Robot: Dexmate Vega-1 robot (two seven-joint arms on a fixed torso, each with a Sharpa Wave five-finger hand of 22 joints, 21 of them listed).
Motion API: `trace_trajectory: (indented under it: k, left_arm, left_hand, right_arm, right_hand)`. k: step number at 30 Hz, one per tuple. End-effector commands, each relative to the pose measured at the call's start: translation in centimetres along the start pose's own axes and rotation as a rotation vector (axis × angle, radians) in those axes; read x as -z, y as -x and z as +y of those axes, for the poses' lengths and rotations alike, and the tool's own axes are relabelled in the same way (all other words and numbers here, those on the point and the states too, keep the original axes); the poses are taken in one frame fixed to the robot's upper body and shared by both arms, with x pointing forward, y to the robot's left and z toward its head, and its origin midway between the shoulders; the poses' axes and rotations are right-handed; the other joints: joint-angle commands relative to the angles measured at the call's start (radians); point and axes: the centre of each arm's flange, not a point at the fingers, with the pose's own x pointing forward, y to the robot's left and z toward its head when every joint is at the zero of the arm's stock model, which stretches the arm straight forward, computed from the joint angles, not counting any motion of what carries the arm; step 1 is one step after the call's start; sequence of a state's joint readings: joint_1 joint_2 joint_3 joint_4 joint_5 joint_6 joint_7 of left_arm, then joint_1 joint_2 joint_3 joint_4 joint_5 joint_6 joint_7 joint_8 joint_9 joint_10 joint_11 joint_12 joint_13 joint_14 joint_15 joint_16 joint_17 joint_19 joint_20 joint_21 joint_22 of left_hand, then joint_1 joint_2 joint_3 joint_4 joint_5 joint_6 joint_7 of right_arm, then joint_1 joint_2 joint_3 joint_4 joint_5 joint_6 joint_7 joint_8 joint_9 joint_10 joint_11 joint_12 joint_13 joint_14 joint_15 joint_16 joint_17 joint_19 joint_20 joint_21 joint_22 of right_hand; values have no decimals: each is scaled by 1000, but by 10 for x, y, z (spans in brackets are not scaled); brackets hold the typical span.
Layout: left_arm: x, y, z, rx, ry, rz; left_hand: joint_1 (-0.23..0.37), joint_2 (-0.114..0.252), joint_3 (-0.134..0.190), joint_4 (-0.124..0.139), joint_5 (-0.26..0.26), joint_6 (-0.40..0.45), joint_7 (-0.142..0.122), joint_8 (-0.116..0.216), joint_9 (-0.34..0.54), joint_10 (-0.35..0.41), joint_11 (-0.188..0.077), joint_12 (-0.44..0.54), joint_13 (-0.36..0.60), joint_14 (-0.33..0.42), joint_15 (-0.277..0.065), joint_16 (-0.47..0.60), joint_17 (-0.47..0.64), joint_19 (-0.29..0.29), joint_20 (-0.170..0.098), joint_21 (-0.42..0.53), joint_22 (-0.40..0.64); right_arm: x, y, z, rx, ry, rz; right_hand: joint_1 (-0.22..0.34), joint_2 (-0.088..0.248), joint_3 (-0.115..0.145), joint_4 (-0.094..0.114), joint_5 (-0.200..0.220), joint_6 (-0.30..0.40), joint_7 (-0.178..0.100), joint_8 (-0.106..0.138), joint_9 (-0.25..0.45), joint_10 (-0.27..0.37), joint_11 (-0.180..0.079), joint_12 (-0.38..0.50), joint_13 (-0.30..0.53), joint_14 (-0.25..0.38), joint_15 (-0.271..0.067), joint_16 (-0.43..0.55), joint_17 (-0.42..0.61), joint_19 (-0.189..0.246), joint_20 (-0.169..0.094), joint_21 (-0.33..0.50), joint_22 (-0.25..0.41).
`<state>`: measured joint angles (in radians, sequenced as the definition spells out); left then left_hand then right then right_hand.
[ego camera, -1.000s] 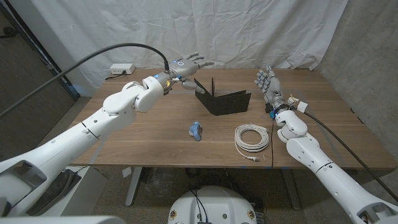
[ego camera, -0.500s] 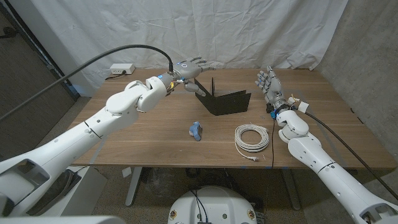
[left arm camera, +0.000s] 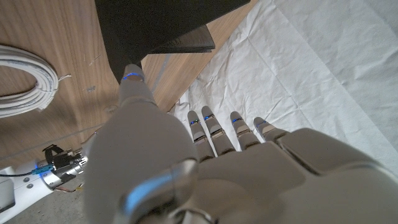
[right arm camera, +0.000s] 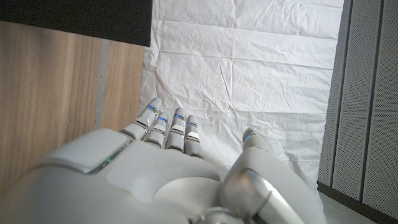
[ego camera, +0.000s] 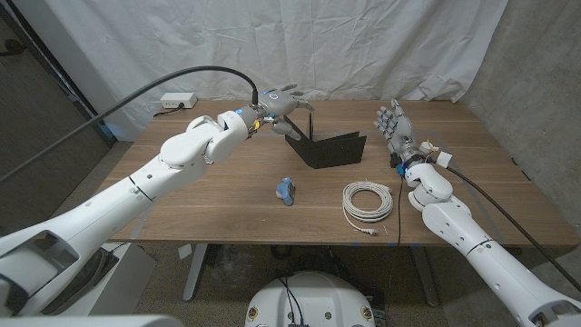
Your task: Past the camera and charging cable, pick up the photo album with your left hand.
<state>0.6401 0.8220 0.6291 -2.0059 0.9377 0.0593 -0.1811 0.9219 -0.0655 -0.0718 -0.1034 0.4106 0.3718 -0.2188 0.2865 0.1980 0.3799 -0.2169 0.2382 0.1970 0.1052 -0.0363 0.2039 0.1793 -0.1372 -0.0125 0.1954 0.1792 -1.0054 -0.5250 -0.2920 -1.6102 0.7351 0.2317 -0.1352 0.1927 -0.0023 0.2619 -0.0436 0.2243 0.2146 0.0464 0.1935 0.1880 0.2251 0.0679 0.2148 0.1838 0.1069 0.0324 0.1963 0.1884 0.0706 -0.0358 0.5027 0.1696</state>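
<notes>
White sheet behind, wooden worktop in front. The album stands open on its edges at the far middle, past the small blue camera and the coiled white cable. The left hand hovers at the album's left cover, fingers spread, holding nothing. The right hand stands upright beside the album, fingers apart, empty.

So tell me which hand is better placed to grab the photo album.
Left. The left hand hovers, fingers spread, right at the standing photo album, on its left cover's top edge. The right hand stands upright, apart from the album's right side.
</notes>
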Motion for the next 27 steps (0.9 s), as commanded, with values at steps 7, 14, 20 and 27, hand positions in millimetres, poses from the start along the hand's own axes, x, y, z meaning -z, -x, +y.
trace_trajectory:
  k: [7, 14, 20, 27]
  left_arm:
    - [-10, -10, -1, 58, -21, 4]
    - [-12, -13, 1, 56, -37, 8]
    - [-12, -18, -4, 66, -26, 5]
    - [-13, -22, -15, 115, -52, -3]
  left_hand:
    - [26, 20, -13, -1, 0, 74, 0, 26, 7, 85, 0, 25, 17, 39, -146, 8, 6, -21, -4, -1, 2]
    - [33, 19, -17, -3, -1, 66, -1, 20, 6, 85, -1, 20, 19, 30, -138, 2, 7, -25, 9, -1, 2]
    - [39, 22, -20, -2, -2, 45, 0, 7, 4, 75, 0, 11, 20, 25, -129, -1, 9, -31, 22, -2, 2]
    - [48, 31, -30, 1, -5, 8, -1, -19, 3, 39, 0, -12, 22, -25, -118, -15, 13, -98, 25, -14, 3]
  right_arm:
    - [4, 9, -8, 25, -24, 11]
    - [4, 10, -9, 25, -23, 18]
    - [3, 10, -8, 30, -23, 17]
    - [1, 9, -9, 38, -20, 12]
  right_hand:
    - [-2, 10, -3, 1, -3, 12, 2, 6, 3, 0, 9, 0, 2, 2, 7, 1, 3, 6, -21, -4, 5]
    - [-4, 10, -4, 1, -4, 12, 2, 6, 3, 2, 10, 1, 2, 4, 7, 1, 3, 6, -20, -7, 6]
    - [-5, 11, -5, 1, -4, 12, 3, 5, 3, 4, 8, 1, 2, 6, 8, 2, 3, 7, -20, -10, 6]
    - [-6, 11, -6, 1, -5, 12, 3, 5, 3, 4, 8, 1, 2, 7, 8, 2, 3, 8, -19, -13, 6]
